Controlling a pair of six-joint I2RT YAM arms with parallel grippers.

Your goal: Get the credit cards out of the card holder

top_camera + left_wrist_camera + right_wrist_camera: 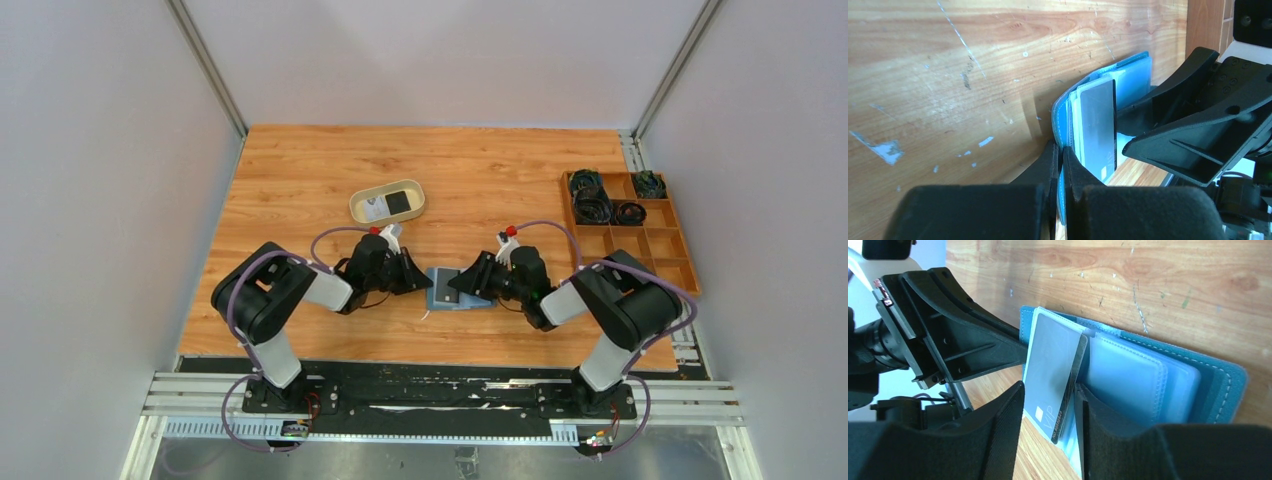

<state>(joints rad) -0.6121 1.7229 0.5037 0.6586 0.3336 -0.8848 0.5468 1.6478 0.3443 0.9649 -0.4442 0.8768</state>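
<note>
The teal-blue card holder (447, 296) lies open on the table between my two grippers. My left gripper (1062, 152) is shut on the edge of its blue cover (1062, 112) and shows in the top view (422, 282). A grey card marked VIP (1050, 360) sticks out of the holder's clear sleeves (1128, 380); it also shows in the left wrist view (1097, 125). My right gripper (1049, 387) is open, one finger on each side of that card with a gap on its left side. In the top view my right gripper (462, 285) is over the holder.
A beige oval tray (360, 195) stands behind the left gripper and holds a black card (399, 201) and a whitish card (375, 208). A wooden compartment box (655, 245) with coiled cables stands at the right edge. Grey walls enclose the table.
</note>
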